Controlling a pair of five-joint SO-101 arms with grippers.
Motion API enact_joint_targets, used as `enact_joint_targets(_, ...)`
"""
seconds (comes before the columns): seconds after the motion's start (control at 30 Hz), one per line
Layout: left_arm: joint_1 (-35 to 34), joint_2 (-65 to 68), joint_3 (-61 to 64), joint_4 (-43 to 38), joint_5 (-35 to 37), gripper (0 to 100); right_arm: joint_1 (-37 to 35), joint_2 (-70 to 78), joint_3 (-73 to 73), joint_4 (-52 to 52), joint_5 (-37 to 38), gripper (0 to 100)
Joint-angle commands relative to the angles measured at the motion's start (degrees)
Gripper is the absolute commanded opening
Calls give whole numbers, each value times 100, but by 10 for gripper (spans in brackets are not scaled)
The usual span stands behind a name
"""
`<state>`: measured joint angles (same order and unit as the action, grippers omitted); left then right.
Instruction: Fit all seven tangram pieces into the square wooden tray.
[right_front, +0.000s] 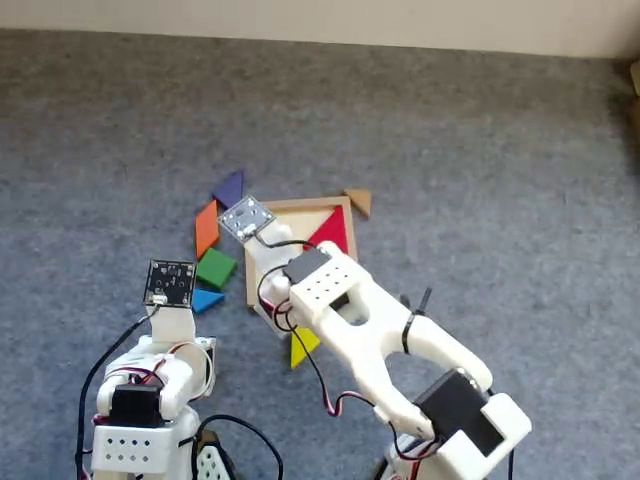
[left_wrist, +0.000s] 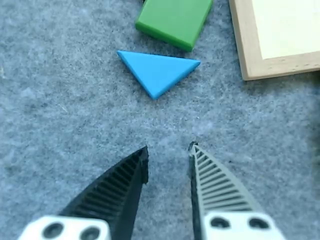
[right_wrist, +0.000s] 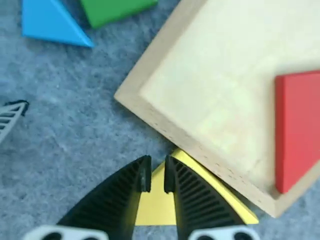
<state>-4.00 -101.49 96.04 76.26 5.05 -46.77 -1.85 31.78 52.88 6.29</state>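
Left pincer (left_wrist: 168, 150) is released, jaws apart over the grey bench (right_front: 480, 150), near the blue triangle (left_wrist: 159, 71) lying at 8 o'clock off the wooden tray (right_front: 305, 203). Right pincer (right_wrist: 156, 175) is almost clenched, with just a sliver of gap, over the yellow triangle (right_wrist: 155, 205) at the tray's 6 o'clock. Can't tell if it's actually gripping. Red triangle (right_front: 332, 232) sits inside, 3 o'clock side.
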Motion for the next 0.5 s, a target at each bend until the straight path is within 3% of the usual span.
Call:
enact_joint_targets(0.0,-84,-251,110,35,35,142,-75,-312,75,-330,26,55)
enact_joint_targets(0.33,-84,-251,110,35,35,142,-31,330,127,-347,26,55)
enact_joint_targets(0.47,-84,-251,110,35,35,142,400,549,110,101,26,55)
